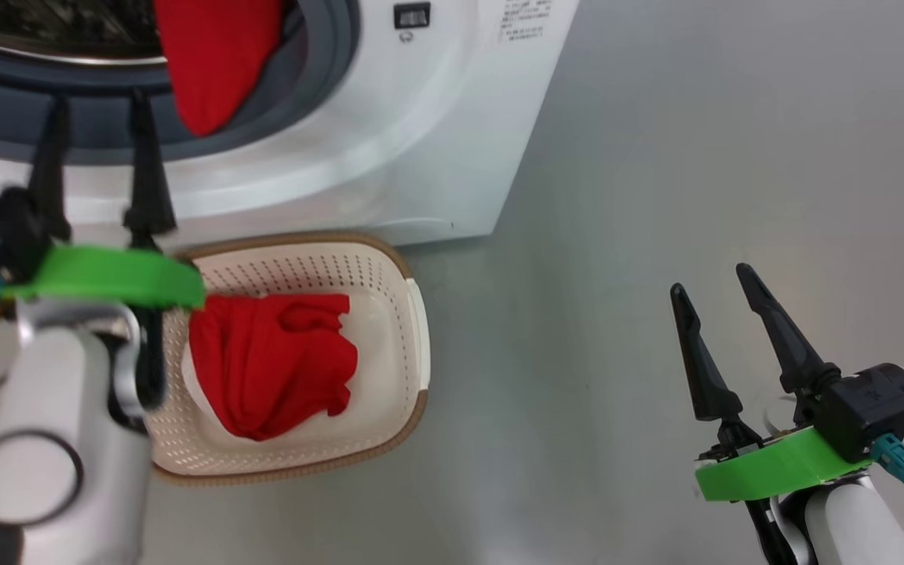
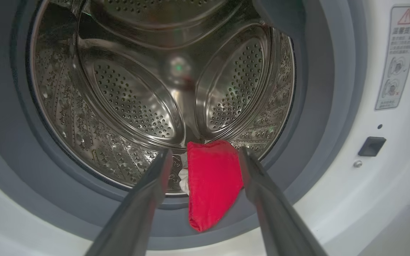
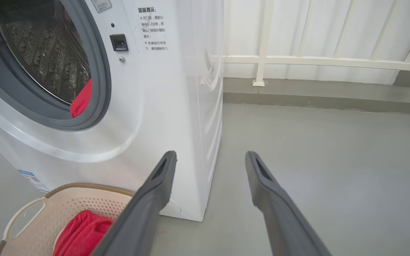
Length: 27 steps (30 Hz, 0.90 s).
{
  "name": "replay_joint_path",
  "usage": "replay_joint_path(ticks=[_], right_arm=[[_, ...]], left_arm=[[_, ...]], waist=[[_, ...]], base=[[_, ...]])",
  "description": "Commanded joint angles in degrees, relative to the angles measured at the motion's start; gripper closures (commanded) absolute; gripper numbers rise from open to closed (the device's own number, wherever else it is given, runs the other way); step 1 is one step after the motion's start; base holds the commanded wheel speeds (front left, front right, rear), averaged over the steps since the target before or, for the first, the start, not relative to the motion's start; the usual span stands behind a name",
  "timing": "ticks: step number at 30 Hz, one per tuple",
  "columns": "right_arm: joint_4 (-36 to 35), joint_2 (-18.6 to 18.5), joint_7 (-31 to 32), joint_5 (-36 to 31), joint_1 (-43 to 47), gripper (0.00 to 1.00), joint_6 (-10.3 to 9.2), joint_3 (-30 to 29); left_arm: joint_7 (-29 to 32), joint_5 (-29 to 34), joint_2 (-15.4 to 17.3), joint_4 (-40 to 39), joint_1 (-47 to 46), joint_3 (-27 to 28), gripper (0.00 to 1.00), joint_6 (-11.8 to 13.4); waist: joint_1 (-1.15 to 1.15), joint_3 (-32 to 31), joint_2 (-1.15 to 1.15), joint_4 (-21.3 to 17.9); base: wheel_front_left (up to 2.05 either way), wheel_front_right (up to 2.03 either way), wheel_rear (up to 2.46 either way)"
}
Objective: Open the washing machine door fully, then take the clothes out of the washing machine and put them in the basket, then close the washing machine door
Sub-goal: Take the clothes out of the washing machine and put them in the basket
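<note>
The white washing machine [image 1: 421, 141] has its round mouth uncovered; the washing machine door is out of view. One red piece of the clothes [image 1: 213, 63] hangs out of the steel drum [image 2: 133, 96] over the grey rubber ring [image 2: 319, 106]. My left gripper [image 1: 99, 106] is open just in front of the ring. In the left wrist view its fingers flank that red piece [image 2: 212, 185], short of it. More red clothes [image 1: 271, 361] lie in the cream basket [image 1: 389, 267] on the floor under the mouth. My right gripper [image 1: 709, 281] is open and empty over the floor to the right.
Grey floor [image 1: 695, 157] stretches right of the machine. A white railing [image 3: 319, 60] and a low kerb stand behind it. The door's latch socket [image 2: 371, 146] sits right of the ring. The basket [image 3: 84, 199] touches the machine's foot, red clothes [image 3: 80, 234] inside.
</note>
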Motion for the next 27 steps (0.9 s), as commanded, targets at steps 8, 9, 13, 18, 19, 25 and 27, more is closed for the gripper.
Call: replay_joint_path(ticks=[8,9,13,18,19,25,27], right_arm=[[-2.31,-0.17,-0.36,-0.09,-1.97,0.0,0.28,1.28],[-2.48,-0.17,-0.36,-0.16,-2.12,0.0,0.28,1.31],[-3.4,-0.17,-0.36,-0.49,-2.74,0.0,0.28,1.08],[-4.46,-0.17,-0.36,-0.93,-3.41,0.0,0.28,0.69],[-4.55,-0.17,-0.36,-0.76,-3.42,0.0,0.28,0.61],[-5.18,-0.17,-0.36,-0.72,-3.78,0.0,0.28,0.44],[-5.37,-0.17,-0.36,-0.69,-3.99,0.0,0.28,0.54]], left_arm=[[-1.09,0.0,3.43,7.35,-12.36,2.11,0.0,-1.71],[-1.12,-0.11,3.56,8.69,-13.76,2.03,0.0,-2.02],[-0.78,0.28,4.27,14.2,-19.33,0.88,0.0,-3.27],[0.88,-0.1,5.59,22.38,-27.08,-0.21,0.0,-5.71],[1.29,-0.41,5.63,23.67,-28.24,-0.26,0.0,-6.12],[4.81,-4.42,4.87,30.68,-34.18,0.43,0.0,-8.67],[6.52,-5.04,4.77,32.87,-35.47,-0.1,0.0,-9.21]], waist=[[0.0,5.9,0.0,-0.97],[0.0,6.36,0.0,-1.02],[0.0,8.29,0.0,-1.14],[0.0,10.04,0.0,-1.74],[0.0,10.2,0.0,-1.84],[0.0,11.26,0.0,-2.41],[0.0,11.61,0.0,-2.58]], base=[[0.0,0.0,0.0],[0.0,0.0,0.0],[0.0,0.0,0.0],[0.0,0.0,0.0],[0.0,0.0,0.0],[0.0,0.0,0.0],[0.0,0.0,0.0]])
